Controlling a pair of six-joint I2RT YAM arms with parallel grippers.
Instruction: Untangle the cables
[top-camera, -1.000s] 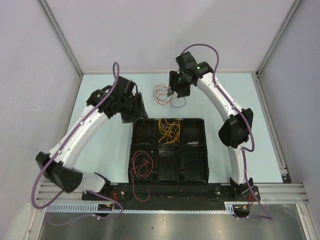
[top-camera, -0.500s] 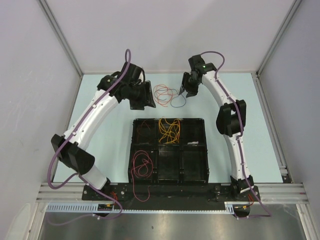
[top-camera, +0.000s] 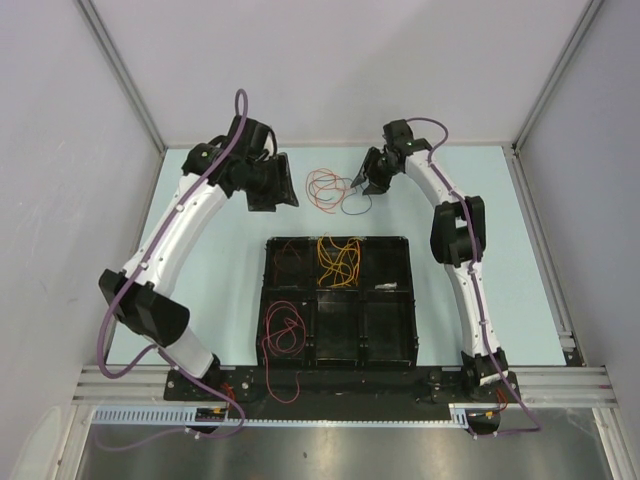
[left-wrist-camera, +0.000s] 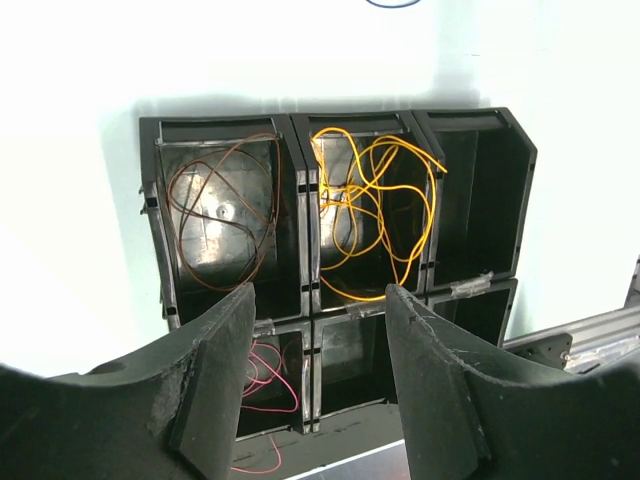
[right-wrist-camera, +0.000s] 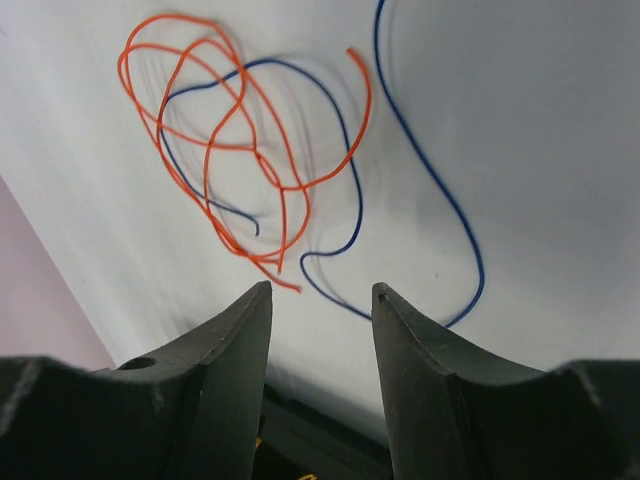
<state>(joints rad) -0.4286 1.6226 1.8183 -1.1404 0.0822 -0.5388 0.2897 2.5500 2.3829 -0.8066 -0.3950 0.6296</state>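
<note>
Pale table (top-camera: 220, 250) w/ 2 white arms: left arm (top-camera: 185, 225) curving to far left, right arm (top-camera: 462, 270) to far right. Black bin tray (top-camera: 412, 300) sits near centre, 6 compartments in 2 rows of 3. Far-left compartment: 1 brown-red cable (left-wrist-camera: 225, 215), coiled. Far-middle: 1 yellow cable (top-camera: 340, 262), bunched. Near-left: 1 red cable (top-camera: 284, 330), w/ a loop hanging over the near wall. Next, left gripper (left-wrist-camera: 318, 290), near the loose tangle on its left: fingers apart, nothing btwn them. Then right gripper (right-wrist-camera: 320, 287), just right of the tangle: fingers apart, nothing btwn them. Tangle lies on the table far of the tray, btwn the 2 grippers: 1 orange cable (right-wrist-camera: 215, 150) in several loops, 1 dark blue cable (right-wrist-camera: 430, 170) crossing thru it and trailing right. Total 5 cables: 3 in compartments, 2 loose.
</note>
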